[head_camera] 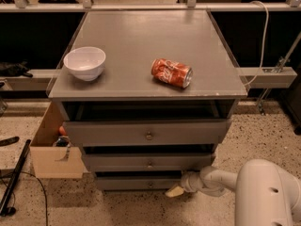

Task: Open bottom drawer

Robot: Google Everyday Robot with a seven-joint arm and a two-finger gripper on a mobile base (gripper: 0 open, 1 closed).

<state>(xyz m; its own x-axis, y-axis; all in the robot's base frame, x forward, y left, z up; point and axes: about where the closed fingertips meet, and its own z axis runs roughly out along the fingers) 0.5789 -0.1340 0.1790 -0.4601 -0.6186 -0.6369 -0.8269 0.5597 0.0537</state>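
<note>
The bottom drawer (136, 183) is the slim grey front at the foot of the grey cabinet, with a tiny metal knob (151, 184) at its centre. It sits slightly behind the middle drawer (148, 162) and the wide top drawer (146, 133). My white arm comes in from the lower right. My gripper (174, 190), with pale yellowish tips, is low at the bottom drawer's right end, just right of the knob and close to the front.
A white bowl (85, 63) and a red soda can (171, 73) lying on its side rest on the cabinet top (141, 41). An open cardboard box (51, 149) stands against the cabinet's left side. Black poles and a cable lie on the speckled floor at left.
</note>
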